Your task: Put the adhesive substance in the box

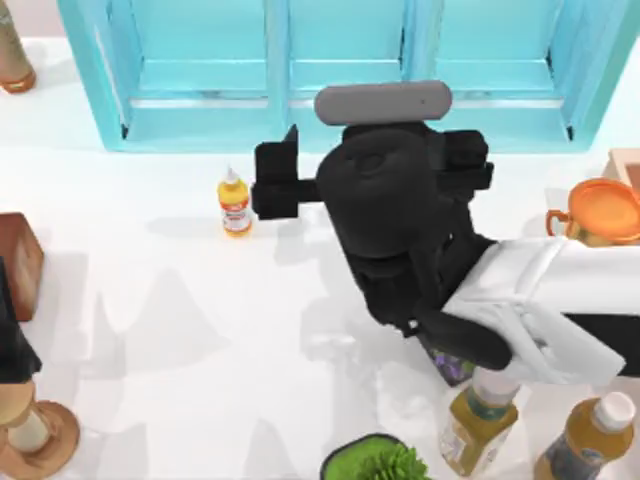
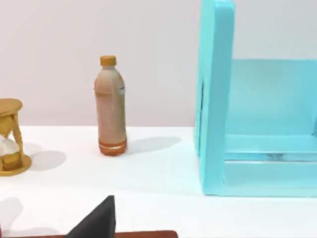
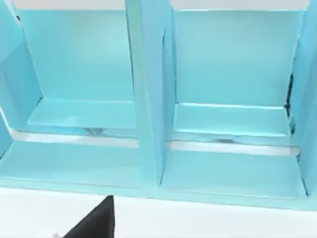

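Note:
The adhesive substance [image 1: 235, 203], a small yellow-orange glue bottle with a white nozzle, stands upright on the white table just in front of the box [image 1: 280, 110]. The box is turquoise with three compartments, seen close up in the right wrist view [image 3: 148, 109]. My right gripper [image 1: 380, 150] hovers in front of the box's middle compartment, facing it, open and holding nothing. Its left finger [image 1: 275, 182] is just right of the bottle, apart from it. My left gripper [image 1: 10, 340] is parked at the table's left edge, open; one finger [image 2: 96, 223] shows in the left wrist view.
A tall brown bottle [image 1: 10, 60] stands at the back left. A reddish-brown box [image 1: 18, 262] and an hourglass [image 1: 30, 430] sit at the left. At the right are an orange-lidded cup [image 1: 603, 212], two amber bottles [image 1: 478, 425] and a green plant [image 1: 375, 462].

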You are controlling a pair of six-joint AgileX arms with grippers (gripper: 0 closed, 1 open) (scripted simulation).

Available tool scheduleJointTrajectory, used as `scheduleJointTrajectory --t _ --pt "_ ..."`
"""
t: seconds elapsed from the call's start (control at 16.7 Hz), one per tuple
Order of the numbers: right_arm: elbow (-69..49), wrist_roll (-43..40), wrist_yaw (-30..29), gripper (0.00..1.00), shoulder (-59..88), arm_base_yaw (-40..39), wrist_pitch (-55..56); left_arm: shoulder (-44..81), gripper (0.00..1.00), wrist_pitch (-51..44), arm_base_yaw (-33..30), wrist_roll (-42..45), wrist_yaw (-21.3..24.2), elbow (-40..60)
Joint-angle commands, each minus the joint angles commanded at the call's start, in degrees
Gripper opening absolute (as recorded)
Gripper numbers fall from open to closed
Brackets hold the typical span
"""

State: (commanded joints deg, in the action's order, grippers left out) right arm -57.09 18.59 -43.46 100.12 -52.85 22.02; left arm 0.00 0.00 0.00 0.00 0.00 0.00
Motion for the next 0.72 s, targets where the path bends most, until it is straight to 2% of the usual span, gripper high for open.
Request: scheduleJointTrajectory --t 0.36,0.54,0.72 --pt "-18.3 4.1 -13.1 1.00 31.5 -9.8 8.0 0.0 1.00 0.0 0.0 0.0 0.0 0.0" --pt "-23.7 4.9 -18.1 1.00 39.8 -11.2 10.3 0.0 1.00 0.0 0.0 0.0 0.0 0.0" --pt "-25.8 5.0 -20.5 1.00 42.9 -11.3 11.1 0.0 1.00 0.0 0.0 0.0 0.0 0.0"
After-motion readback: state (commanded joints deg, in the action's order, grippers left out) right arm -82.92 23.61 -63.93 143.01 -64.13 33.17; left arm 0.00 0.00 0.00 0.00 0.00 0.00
